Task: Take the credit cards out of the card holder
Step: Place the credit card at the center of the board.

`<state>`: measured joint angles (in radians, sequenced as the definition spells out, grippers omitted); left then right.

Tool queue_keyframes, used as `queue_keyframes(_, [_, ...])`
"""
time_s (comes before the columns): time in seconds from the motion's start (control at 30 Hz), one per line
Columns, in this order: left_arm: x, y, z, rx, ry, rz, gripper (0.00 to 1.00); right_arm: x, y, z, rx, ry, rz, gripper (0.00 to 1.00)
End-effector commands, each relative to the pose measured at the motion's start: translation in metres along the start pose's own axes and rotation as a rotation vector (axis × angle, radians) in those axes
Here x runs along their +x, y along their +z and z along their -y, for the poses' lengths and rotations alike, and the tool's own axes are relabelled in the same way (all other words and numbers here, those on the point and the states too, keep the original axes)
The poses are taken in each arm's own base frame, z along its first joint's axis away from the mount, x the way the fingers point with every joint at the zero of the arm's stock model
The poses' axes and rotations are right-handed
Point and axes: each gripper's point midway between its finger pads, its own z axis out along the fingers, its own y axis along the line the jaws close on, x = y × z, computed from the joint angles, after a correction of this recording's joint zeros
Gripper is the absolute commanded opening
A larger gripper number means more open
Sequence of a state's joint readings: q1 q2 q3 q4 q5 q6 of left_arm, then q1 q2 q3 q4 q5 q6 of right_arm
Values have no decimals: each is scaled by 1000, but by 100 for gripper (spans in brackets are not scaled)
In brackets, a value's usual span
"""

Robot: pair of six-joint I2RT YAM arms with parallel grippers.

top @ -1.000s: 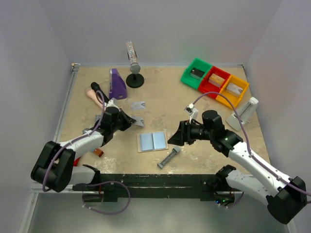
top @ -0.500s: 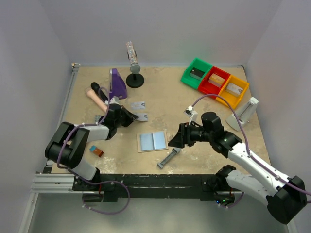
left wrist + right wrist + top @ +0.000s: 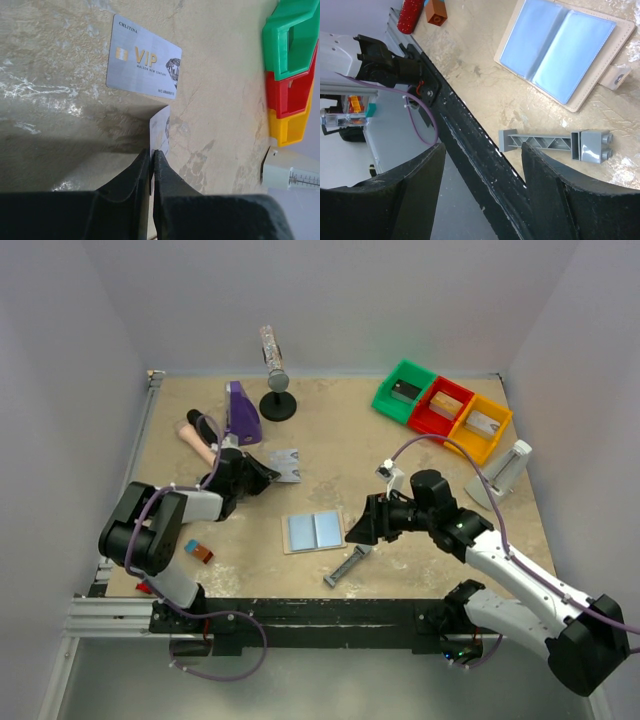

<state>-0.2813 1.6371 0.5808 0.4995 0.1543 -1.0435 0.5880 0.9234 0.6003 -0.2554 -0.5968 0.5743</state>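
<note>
The card holder (image 3: 315, 531) lies open on the table, its two pale blue panels up; it also shows in the right wrist view (image 3: 560, 47). One pale grey credit card (image 3: 143, 63) marked VIP lies flat on the table (image 3: 284, 454). My left gripper (image 3: 152, 151) is shut on a second pale grey card (image 3: 161, 125), held edge-on just near of the flat one. In the top view the left gripper (image 3: 262, 474) is left of both cards. My right gripper (image 3: 358, 526) is open and empty, just right of the holder; in its wrist view (image 3: 482, 155) it hangs over the table's front edge. A black card shows in the green bin.
A grey bar-shaped tool (image 3: 347, 565) lies near the front edge, below the holder. Green (image 3: 405, 390), red (image 3: 445, 405) and yellow (image 3: 482, 425) bins stand at the back right. A purple object (image 3: 241, 412), a stand (image 3: 277, 405) and a small brick (image 3: 198, 551) are on the left.
My left gripper has moved away from the holder towards the back, carrying the grey card up beside the flat one. The right gripper has barely moved.
</note>
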Motion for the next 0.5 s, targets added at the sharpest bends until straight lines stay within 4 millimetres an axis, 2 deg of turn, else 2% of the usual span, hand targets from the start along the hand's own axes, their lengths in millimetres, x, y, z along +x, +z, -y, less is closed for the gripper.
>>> queue_keyframes(0.0, [-10,7,9,30,37,3,13,-11,-1,-7,-15,-39,21,68])
queue_keyframes(0.3, [-4,11,6,29,33,-30,19,-14,1,-6,-5,-38,23,70])
queue_keyframes(0.47, [-9,8,5,16,47,-19,25,-16,2,-5,-1,-36,22,70])
